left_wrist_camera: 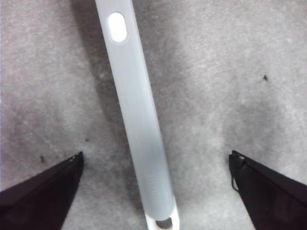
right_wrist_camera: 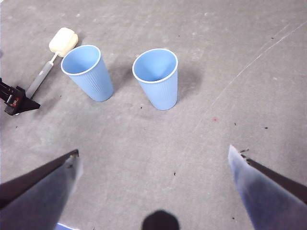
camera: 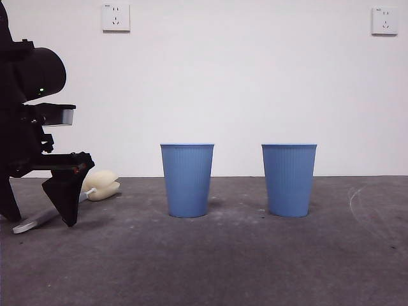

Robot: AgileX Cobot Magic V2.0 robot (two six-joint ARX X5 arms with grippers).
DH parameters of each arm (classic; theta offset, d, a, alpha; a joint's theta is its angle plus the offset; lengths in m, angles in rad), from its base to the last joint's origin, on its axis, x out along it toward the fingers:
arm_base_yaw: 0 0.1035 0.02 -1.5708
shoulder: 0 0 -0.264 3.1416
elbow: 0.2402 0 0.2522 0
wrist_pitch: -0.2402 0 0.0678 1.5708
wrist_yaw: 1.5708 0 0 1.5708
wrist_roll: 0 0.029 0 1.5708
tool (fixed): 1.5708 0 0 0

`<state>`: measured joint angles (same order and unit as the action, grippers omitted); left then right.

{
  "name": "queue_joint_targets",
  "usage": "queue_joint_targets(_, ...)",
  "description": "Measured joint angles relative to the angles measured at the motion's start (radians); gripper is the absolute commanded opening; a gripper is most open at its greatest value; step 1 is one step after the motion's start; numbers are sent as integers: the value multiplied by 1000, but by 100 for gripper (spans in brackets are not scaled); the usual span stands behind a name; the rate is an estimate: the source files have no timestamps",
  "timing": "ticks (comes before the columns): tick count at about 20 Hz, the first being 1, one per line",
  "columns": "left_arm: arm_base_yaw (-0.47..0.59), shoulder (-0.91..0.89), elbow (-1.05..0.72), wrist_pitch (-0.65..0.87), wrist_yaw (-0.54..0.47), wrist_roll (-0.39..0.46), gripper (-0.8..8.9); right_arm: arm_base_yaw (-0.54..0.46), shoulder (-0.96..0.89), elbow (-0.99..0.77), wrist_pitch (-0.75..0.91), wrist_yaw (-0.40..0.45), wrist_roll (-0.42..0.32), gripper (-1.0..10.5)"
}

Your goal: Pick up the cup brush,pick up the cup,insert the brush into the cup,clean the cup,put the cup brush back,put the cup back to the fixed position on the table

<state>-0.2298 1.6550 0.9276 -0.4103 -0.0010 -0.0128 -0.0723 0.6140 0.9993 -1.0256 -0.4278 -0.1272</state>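
Straddling the cup brush [left_wrist_camera: 136, 120] with jaws spread wide, your left gripper [left_wrist_camera: 156, 160] risks rolling the slim handle aside if it closes off-centre; the right gripper [right_wrist_camera: 153, 158] waits open.

Cup brush [camera: 95, 189] lies flat on the table [camera: 210, 261], far left: slim grey handle, pale cream sponge head pointing toward the back wall, white tip nearer the camera. In the left wrist view the handle [left_wrist_camera: 136, 120] runs lengthwise, seemingly untouched.

Two identical blue ribbed cups upright, open, well apart: one at centre [camera: 187, 180], one to its right [camera: 289, 179]. Interiors look empty.
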Motion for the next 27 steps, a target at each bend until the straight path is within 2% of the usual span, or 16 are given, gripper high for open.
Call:
queue_joint_targets(1,0,1,0,0,-5,-1,221,0,0,0,0,0,0,626)
queue_joint_targets(3,3,2,0,-1,-11,-6,119,0,0,0,0,0,0,626)
queue_joint_targets(7,3,0,2,-16,-13,-7,110,0,0,0,0,0,0,626)
queue_joint_targets(9,3,-2,3,-24,-11,-7,52,0,0,0,0,0,0,626)
queue_joint_targets(12,3,-2,3,-27,-11,-17,51,0,0,0,0,0,0,626)
queue_joint_targets(14,3,-2,4,-29,-11,-18,-13,0,0,0,0,0,0,626)
queue_joint_targets(18,5,-25,4,-40,-8,-17,-12,0,0,0,0,0,0,626)
queue_joint_targets(21,27,-119,9,-63,24,-17,-12,0,0,0,1,0,0,626)
queue_joint_targets(27,62,-293,139,-161,88,-4,-11,0,0,0,1,0,0,626)
